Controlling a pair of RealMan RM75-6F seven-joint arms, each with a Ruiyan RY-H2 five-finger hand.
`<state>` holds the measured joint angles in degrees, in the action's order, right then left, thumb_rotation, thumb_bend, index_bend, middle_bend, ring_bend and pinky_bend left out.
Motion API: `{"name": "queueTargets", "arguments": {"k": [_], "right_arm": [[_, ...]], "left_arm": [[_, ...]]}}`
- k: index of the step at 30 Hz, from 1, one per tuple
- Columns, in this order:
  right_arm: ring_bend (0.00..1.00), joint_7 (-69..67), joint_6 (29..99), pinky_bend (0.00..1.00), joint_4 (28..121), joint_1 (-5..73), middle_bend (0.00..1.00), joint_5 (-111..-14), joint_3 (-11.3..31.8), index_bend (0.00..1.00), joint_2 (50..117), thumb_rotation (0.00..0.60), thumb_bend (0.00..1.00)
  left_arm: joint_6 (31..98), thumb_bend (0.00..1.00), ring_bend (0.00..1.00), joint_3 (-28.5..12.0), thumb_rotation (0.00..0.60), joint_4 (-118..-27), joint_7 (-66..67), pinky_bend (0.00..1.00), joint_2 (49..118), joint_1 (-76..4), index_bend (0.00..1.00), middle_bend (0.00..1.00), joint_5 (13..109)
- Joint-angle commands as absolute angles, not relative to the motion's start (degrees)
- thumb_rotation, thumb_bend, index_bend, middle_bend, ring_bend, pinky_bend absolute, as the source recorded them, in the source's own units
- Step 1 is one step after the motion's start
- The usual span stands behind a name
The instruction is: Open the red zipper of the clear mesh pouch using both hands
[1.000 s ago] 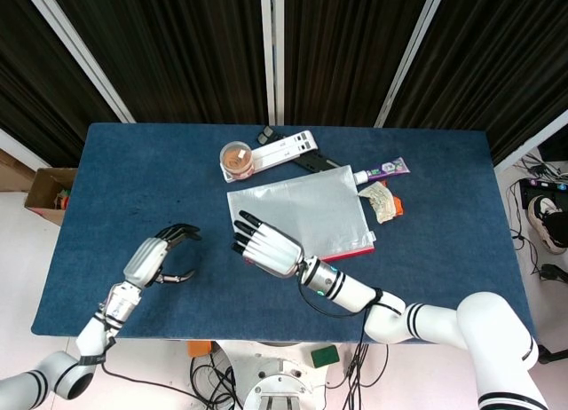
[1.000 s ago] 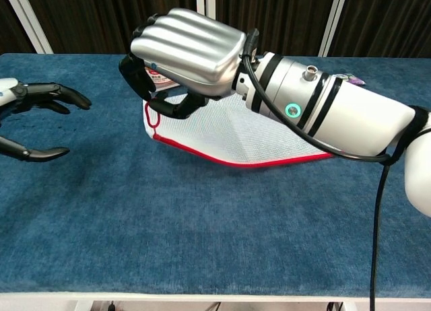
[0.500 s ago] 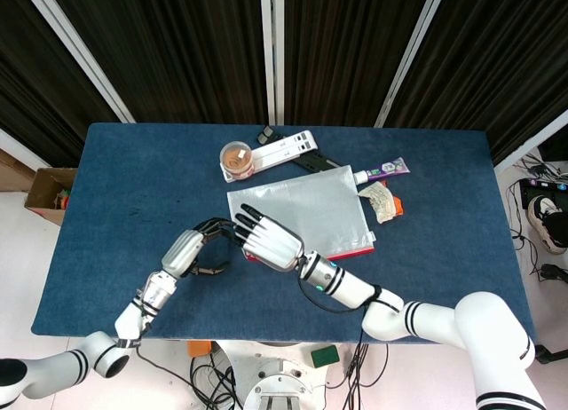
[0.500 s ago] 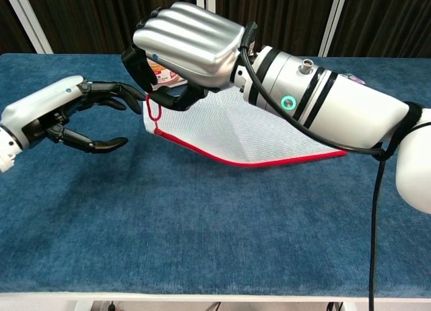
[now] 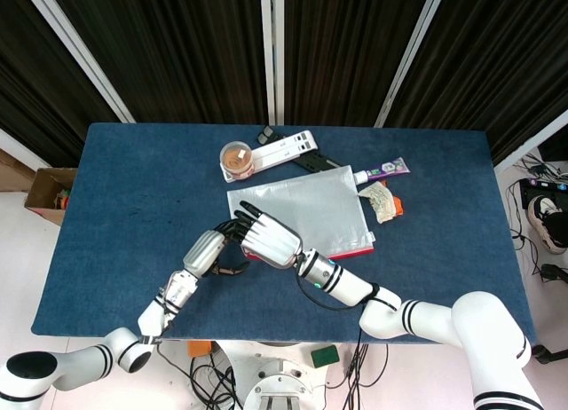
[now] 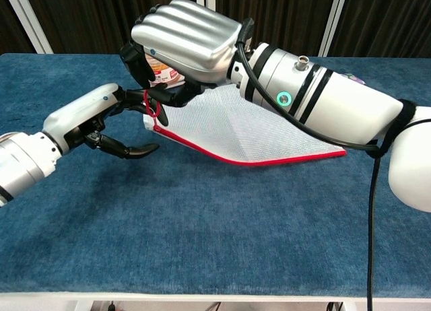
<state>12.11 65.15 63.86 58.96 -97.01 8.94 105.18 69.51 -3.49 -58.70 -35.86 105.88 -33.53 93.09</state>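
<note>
The clear mesh pouch (image 5: 306, 208) (image 6: 256, 132) lies on the blue table with its near left corner lifted, its red zipper (image 6: 229, 161) running along the near edge. My right hand (image 5: 268, 239) (image 6: 188, 40) holds the red pull loop at the pouch's left corner between thumb and fingers. My left hand (image 5: 211, 248) (image 6: 101, 119) has come in from the left. Its upper fingertips (image 6: 138, 104) touch the red pull loop (image 6: 154, 109), while its thumb hangs apart below, over the cloth. The loop is not pinched by the left hand.
Behind the pouch stand a small snack cup (image 5: 236, 159) and a white box (image 5: 289, 147). A purple tube (image 5: 382, 170) and a crumpled wrapper (image 5: 380, 202) lie at its right. A cardboard box (image 5: 49, 193) sits off the table's left edge.
My left hand has moved right across the table to the pouch's corner and now touches the pull loop. The right hand has stayed on the pull loop, shifting slightly.
</note>
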Motion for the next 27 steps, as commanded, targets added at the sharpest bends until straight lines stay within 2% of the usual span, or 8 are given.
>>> {"name": "queueTargets", "arguments": {"k": [1, 7, 12, 19, 27], "right_arm": [[0.26, 12.01, 65.25, 0.26, 63.89, 58.90, 0.53, -96.98, 8.88, 0.80, 105.12, 0.600, 0.68], [0.26, 11.88, 65.67, 0.26, 63.92, 58.65, 0.53, -96.91, 8.71, 0.80, 105.00, 0.600, 0.68], [0.26, 11.99, 66.10, 0.26, 64.06, 58.26, 0.53, -96.85, 8.49, 0.81, 104.85, 0.600, 0.68], [0.27, 13.70, 68.71, 0.26, 65.22, 55.75, 0.55, -96.98, 7.37, 0.81, 104.26, 0.600, 0.69], [0.27, 16.85, 69.70, 0.25, 65.01, 53.85, 0.56, -95.83, 7.60, 0.82, 104.72, 0.600, 0.69]], "left_arm": [[69.40, 0.29, 0.13, -3.52, 0.600, -58.31, -35.79, 0.18, 106.29, -33.80, 0.47, 0.19, 92.77], [69.28, 0.32, 0.13, -3.67, 0.600, -57.86, -37.32, 0.18, 107.18, -34.45, 0.55, 0.21, 92.17], [69.45, 0.38, 0.16, -4.37, 0.600, -57.16, -39.32, 0.18, 108.19, -34.98, 0.65, 0.28, 91.38], [68.67, 0.43, 0.16, -5.19, 0.600, -59.42, -45.17, 0.18, 105.48, -35.03, 0.65, 0.29, 89.55], [68.18, 0.54, 0.16, -5.93, 0.600, -61.96, -52.34, 0.18, 101.88, -34.73, 0.65, 0.29, 88.06]]}}
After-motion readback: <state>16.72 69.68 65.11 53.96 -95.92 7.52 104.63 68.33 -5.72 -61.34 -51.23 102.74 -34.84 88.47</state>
